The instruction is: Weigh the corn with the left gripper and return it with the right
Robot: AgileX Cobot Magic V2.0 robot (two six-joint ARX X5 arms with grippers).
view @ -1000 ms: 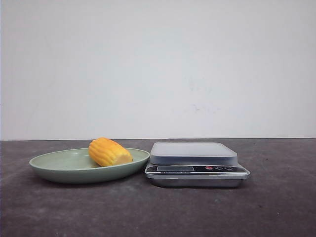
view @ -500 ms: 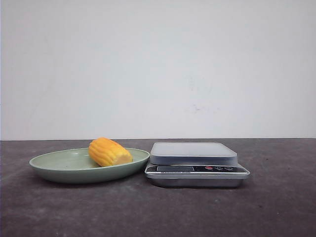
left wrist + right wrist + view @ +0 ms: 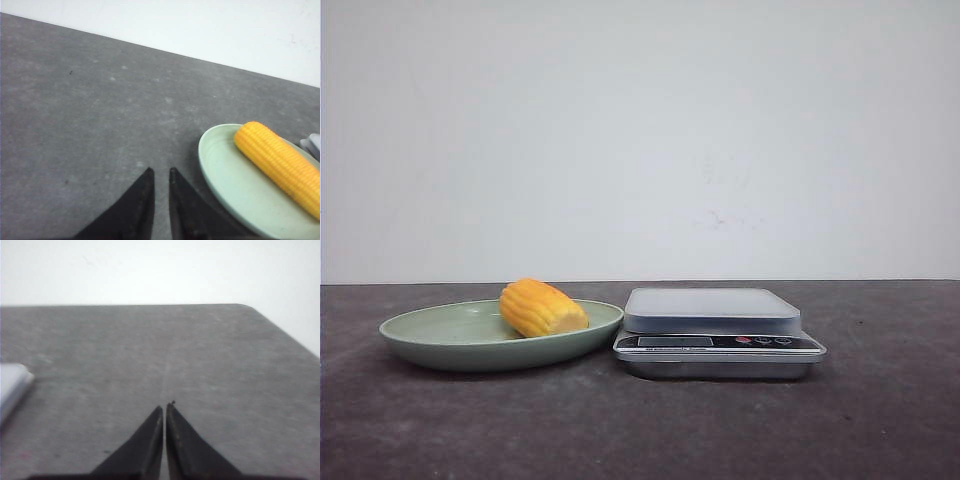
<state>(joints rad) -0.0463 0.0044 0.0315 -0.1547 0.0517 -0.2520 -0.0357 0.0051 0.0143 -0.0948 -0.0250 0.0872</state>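
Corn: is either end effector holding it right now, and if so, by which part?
No. The corn lies free in the green plate. Both the left end effector and right end effector are shut on nothing.

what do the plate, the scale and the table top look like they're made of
The plate looks like matte pale green plastic or melamine: even colour, soft sheen, no glaze glare. The scale seems to have a brushed or polished metal body, given its silvery reflective rim, with a pale grey, possibly plastic, weighing platform. The table top is a dark grey, mottled, matte surface, perhaps stone-look laminate; it cannot be settled.
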